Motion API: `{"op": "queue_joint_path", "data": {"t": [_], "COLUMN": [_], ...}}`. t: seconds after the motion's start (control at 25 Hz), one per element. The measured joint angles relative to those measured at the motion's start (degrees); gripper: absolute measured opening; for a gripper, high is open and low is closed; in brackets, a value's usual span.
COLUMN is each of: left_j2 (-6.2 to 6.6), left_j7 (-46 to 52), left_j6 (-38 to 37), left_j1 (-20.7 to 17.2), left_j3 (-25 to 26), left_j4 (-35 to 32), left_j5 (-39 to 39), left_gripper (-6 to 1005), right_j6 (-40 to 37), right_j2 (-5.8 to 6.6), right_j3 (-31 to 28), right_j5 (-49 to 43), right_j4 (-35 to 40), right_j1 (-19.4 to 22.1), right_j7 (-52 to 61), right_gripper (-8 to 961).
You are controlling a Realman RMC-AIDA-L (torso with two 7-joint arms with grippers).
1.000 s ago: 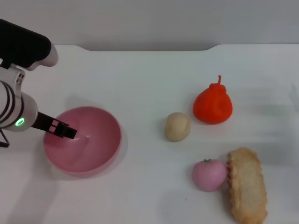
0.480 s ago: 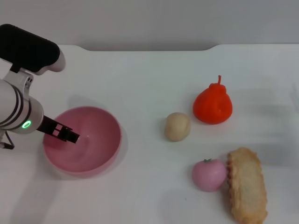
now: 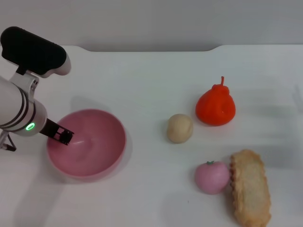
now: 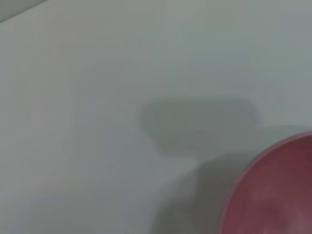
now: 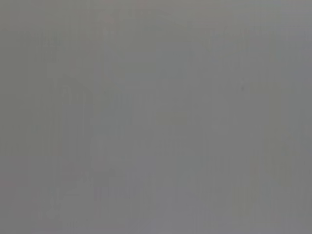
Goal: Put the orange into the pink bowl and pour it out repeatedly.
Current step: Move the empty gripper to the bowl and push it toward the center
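The orange (image 3: 216, 108) pear stands upright on the white table at the right, far from the pink bowl (image 3: 102, 142), which sits empty at the left. My left gripper (image 3: 64, 136) is at the bowl's left rim, one dark finger inside the wall, closing on the rim. A curved part of the pink bowl (image 4: 273, 195) also shows in the left wrist view. My right gripper is out of view; its wrist view shows only plain grey.
A beige ball (image 3: 180, 128) lies between the bowl and the orange pear. Nearer the front right are a pink peach-like fruit (image 3: 212, 177) and a piece of bread (image 3: 250, 187), touching each other. The table's back edge runs along the top.
My left arm has moved down a little, and the bowl has shifted slightly right and settled flatter on the table. The fruits have not moved.
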State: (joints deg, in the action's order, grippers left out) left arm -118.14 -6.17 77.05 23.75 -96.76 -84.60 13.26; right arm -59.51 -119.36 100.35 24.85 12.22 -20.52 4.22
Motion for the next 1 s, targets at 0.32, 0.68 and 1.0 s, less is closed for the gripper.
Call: {"op": "queue_joint_path", "data": {"t": [0.32, 0.68, 1.0], "left_j2": [-0.02, 0.05, 0.18], "left_j7": [0.09, 0.1, -0.33], "left_j6": [-0.55, -1.16, -1.1], "left_j1": [0.9, 1.32, 1.65], "left_j3": [-0.08, 0.56, 0.62], "left_j4": [1.37, -0.13, -3.57], "left_j5": [-0.06, 0.53, 0.39], "left_gripper": [214, 133, 71], "right_j6": [0.0, 0.17, 0.41], "right_j2": [0.0, 0.0, 0.04], "right_j3": [0.0, 0.04, 0.91], "right_j5": [0.01, -0.28, -0.42], "right_j4": [0.0, 0.06, -0.18], "right_j1": [0.04, 0.08, 0.14], "right_j7": [0.0, 3.09, 3.59], "right_gripper": [789, 789, 788]}}
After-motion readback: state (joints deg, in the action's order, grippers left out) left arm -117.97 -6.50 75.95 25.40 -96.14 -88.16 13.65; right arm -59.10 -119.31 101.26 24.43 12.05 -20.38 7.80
